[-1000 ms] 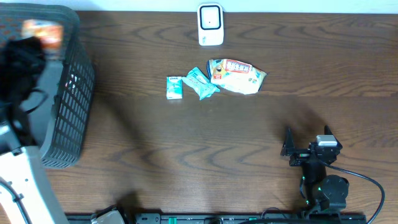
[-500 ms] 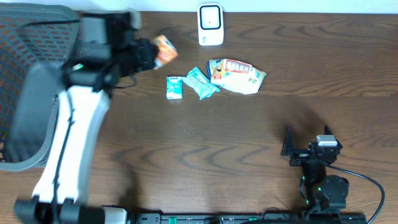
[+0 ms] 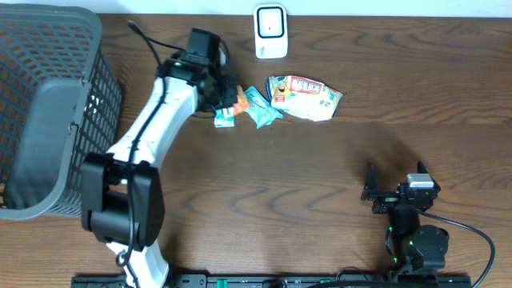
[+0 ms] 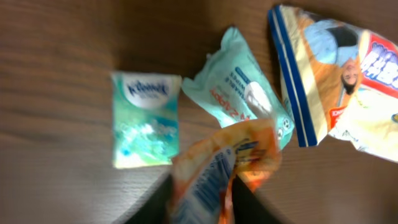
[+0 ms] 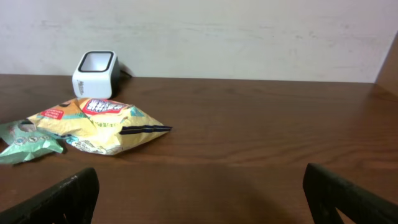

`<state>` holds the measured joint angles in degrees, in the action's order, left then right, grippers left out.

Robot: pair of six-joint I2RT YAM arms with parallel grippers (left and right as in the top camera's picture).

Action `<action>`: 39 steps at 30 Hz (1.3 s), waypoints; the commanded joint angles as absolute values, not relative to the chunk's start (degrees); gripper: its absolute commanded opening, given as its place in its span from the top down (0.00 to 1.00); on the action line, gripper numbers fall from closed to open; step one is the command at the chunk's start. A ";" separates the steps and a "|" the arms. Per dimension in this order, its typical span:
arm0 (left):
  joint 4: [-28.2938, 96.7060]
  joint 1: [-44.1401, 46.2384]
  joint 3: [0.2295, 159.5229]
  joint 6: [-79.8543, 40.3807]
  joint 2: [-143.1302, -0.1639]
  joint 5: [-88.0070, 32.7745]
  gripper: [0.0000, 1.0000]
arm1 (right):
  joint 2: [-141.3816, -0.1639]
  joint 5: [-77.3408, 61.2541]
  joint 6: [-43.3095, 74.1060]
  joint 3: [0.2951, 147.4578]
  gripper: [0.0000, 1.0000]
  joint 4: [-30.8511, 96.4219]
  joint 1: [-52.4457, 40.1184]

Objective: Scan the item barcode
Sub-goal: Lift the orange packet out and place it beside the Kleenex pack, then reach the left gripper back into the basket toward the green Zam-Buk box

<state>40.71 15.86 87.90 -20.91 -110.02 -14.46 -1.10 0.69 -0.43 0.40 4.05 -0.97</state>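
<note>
The packet (image 4: 227, 165), orange and crumpled, sits between the fingers of the left gripper (image 4: 199, 206). It hangs just over the near edge of the row of goods, overlapping the wipes (image 4: 239, 93) and just beside the tissues (image 4: 144, 119). Whether the jaws pinch it or stand loose about it I cannot tell; the wrist view is blurred there. A blue-and-white printed patch faces that camera, but I cannot say that it is the barcode.

The scanner (image 3: 270, 32) stands at the far edge of the tabletop (image 3: 320, 200), near the row and a little beyond it. The packet is low and close to the other goods, not up at the scanner's window, so this looks to me like laying it down with the row.

To do that well:
- Lower it onto bare wood between the tissues and wipes or in front of them, not on top of either.
- Let go only when it rests, then lift straight up so the fingers do not drag the wipes or the snack bag (image 4: 339, 81).
- If it has yet to be read, turn the printed face to the scanner first.

The basket (image 3: 100, 104) stands well apart at the left. The right gripper (image 5: 199, 193) is idle, its jaws spread wide and empty.
</note>
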 commanded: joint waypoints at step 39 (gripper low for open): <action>38.81 -41.52 89.76 -20.03 -81.23 3.60 0.33 | -1.02 0.73 0.36 0.32 0.01 4.29 -0.84</action>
